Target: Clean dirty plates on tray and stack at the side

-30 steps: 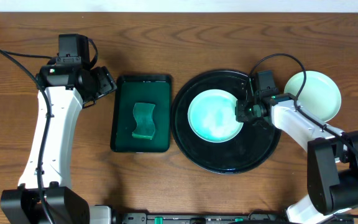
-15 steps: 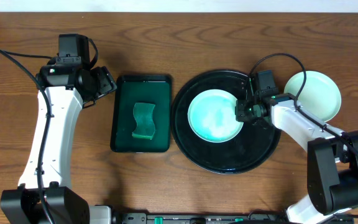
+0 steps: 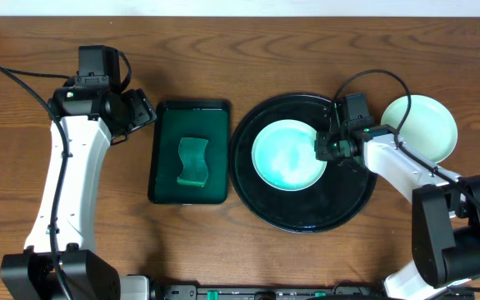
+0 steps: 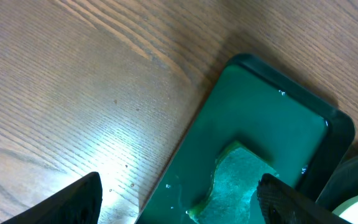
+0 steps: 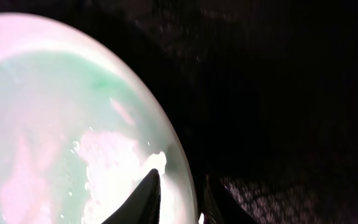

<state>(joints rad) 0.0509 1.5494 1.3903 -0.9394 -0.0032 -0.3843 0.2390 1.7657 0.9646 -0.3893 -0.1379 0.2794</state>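
A white plate with green smears (image 3: 287,155) lies on the round black tray (image 3: 307,215). My right gripper (image 3: 324,151) is at the plate's right rim. In the right wrist view its fingers (image 5: 179,194) are closing on the rim of the plate (image 5: 55,124), one finger inside and one outside over the tray (image 5: 278,93). A pale green plate (image 3: 423,125) lies on the table right of the tray. A third plate does not show separately. My left gripper (image 3: 144,108) is open and empty at the upper left of the green rectangular tray.
A dark green rectangular tray (image 3: 190,112) holding a green sponge (image 3: 193,161) stands left of the black tray. In the left wrist view the sponge (image 4: 235,180) and tray (image 4: 260,106) lie under my open fingers (image 4: 179,199). Bare wood surrounds everything.
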